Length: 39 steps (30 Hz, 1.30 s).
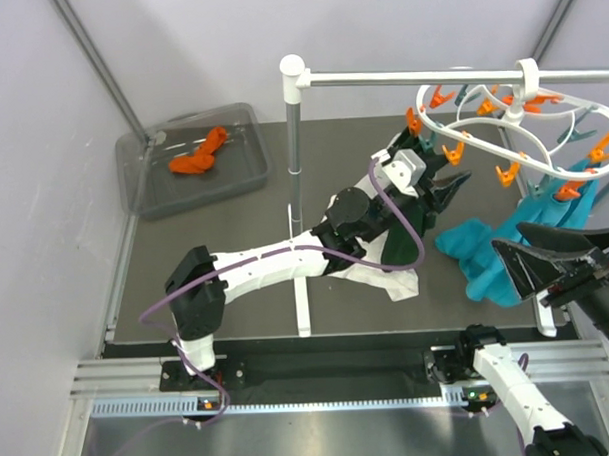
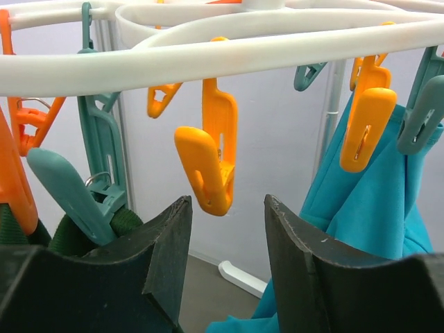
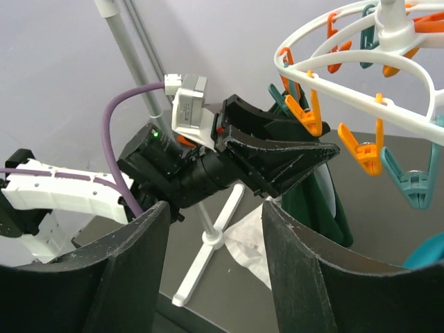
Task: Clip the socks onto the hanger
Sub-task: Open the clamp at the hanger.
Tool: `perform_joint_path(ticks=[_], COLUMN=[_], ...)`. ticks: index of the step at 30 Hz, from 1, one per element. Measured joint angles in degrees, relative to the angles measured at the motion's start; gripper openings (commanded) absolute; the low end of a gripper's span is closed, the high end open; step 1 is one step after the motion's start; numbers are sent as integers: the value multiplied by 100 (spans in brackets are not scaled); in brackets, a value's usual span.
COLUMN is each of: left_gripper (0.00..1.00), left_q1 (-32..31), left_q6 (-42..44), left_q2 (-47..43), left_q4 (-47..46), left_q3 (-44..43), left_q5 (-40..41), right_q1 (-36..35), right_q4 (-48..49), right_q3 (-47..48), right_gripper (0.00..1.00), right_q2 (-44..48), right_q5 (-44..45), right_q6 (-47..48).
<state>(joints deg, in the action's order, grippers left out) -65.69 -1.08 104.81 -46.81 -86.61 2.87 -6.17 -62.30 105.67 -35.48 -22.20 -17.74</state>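
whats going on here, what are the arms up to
The left gripper is open and empty, raised just under an orange plastic clothespin on the white plastic oval drying hanger. The right gripper is also open and empty, facing the left arm from the side. The two bright orange fabric socks lie in the grey plastic tray at far left, not yet clipped. A teal cloth and a dark green cloth hang from the pins.
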Motion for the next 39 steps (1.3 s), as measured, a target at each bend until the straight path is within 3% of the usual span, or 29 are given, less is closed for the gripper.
perform_joint_path(ticks=[12,22,27,29,32,33,39], left_gripper=[33,37,27,13,9,0,0], left_q1=[13,101,109,109,109,109,109], left_q6=[-166,-358,-444,-485,-511,-520,-756], left_q2=[74,72,72,70,70,70,57], left_q4=[0,4,17,37,76,87,151], left_q3=[-76,-122,-225,-251,-254,-254,-254], left_q5=[-529,-763,-802,-802,-807,-804,-798], right_q1=[389,448,442,402,262,170,-229], right_q4=[-4,-212,-317,-380,-511,-542,-656], right_q3=[-22,662,778,831,957,1001,1034], right_gripper=[53,54,54,54,53,53,54], right_q2=[-935,-1864,-2048,-2131,-2282,-2341,-2452], right_q5=[-146,-361,-352,-297,-127,-39,549], right_q6=[271,310,391,431,503,533,699])
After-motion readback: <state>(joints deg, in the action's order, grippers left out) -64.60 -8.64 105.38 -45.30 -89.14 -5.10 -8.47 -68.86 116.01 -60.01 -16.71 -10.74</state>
